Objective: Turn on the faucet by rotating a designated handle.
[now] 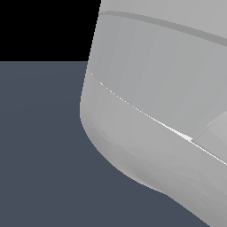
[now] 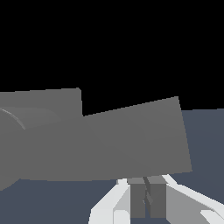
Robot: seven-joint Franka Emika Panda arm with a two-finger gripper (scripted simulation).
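One gripper (image 2: 146,197) in the wrist view: white body, two dark grey fingers (image 2: 138,197) pressed side by side with only a thin seam between them, nothing held. Pads are together, not around anything.

Handle (image 2: 131,142): broad matte grey bar lying crosswise just ahead of the fingertips, its squared-off end just past them to one side. Whether the fingertips touch the bar's near face or stop just short, cannot tell; they meet its lower edge in the picture. Bar fills much of the view, so very near.

Faucet (image 2: 39,113): grey body behind and beside the handle, further from the gripper, with a faint curved ring line on it. Blocky upper edge shows against black.

Floor (image 1: 40,146): dark blue-grey, plain.

Exterior view: filled by a pale grey rounded arm shell (image 1: 150,88), close to the camera. Gripper, handle and faucet not seen there.
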